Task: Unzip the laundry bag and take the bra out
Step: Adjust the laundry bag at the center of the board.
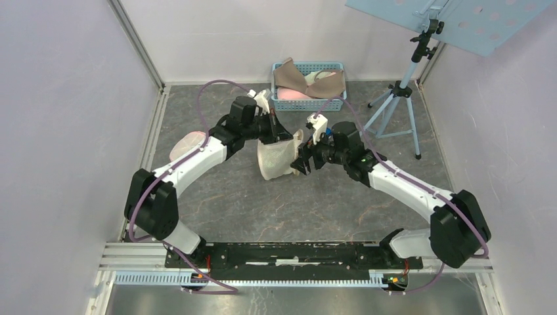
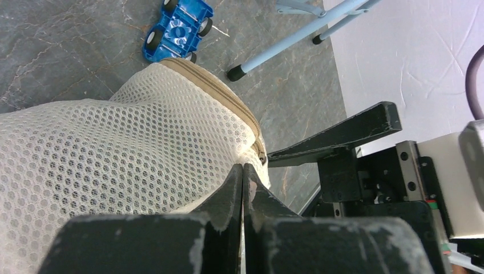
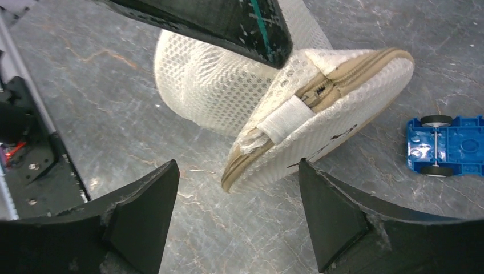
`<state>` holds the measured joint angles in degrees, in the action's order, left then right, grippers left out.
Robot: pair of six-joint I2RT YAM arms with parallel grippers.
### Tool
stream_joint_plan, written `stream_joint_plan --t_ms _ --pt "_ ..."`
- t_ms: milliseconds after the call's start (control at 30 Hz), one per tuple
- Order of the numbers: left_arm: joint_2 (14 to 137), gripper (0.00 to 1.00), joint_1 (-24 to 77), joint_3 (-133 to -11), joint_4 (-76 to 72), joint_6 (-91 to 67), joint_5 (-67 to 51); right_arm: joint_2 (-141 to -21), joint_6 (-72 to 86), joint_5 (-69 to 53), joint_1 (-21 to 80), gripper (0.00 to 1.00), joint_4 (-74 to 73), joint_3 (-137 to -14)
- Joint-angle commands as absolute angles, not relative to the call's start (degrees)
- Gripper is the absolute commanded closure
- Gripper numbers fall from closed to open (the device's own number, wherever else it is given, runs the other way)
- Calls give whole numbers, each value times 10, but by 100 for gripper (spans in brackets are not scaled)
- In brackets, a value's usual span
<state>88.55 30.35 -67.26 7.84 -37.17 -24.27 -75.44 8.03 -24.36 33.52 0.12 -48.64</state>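
The laundry bag [image 1: 276, 161] is white mesh with a tan zipper [image 3: 337, 80], which is shut. It hangs just above the floor from my left gripper [image 1: 284, 136]. That gripper [image 2: 243, 168] is shut on the mesh near the zipper's end. My right gripper [image 1: 303, 161] is beside the bag on its right. In the right wrist view it [image 3: 237, 171] is open, and the bag's zipper corner and white tab [image 3: 282, 123] lie just beyond the fingertips without touching them. The bra is in the blue basket; the mesh shows nothing inside.
A blue toy car [image 3: 445, 145] lies upside down on the floor beside the bag. A blue basket [image 1: 336, 67] with underwear stands at the back wall. A tripod [image 1: 401, 98] stands at the back right. A pink item [image 1: 187, 143] lies under the left arm.
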Motion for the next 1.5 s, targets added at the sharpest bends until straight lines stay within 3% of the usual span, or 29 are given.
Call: stream_joint_plan --t_ms 0,100,267,400,467,533,600,667,833,1467 --pt "865 98 289 -652 14 -433 -267 -776 60 -154 347 21 20 -522" --pt "851 98 282 -642 13 -432 -278 -780 48 -144 347 41 18 -525" --pt "815 98 268 -619 26 -386 -303 -774 -34 -180 347 100 1 -545" --pt "766 98 260 -591 31 -322 -349 -754 -128 -212 347 100 -6 -556" --pt "744 93 254 -593 63 -265 -370 -745 -177 -235 347 100 -21 -564" --pt "719 80 242 -594 99 -220 -379 -740 -212 -243 347 100 -25 -572" --pt "694 55 230 -597 134 -172 -388 -739 -249 -258 347 100 -33 -584" --pt "675 38 217 -611 186 -110 -397 -738 -288 -279 347 100 -35 -594" --pt "656 21 205 -659 315 54 -411 -734 -359 -333 348 100 -39 -607" --pt "645 22 212 -619 272 190 -532 -654 -490 -344 406 100 -11 -506"
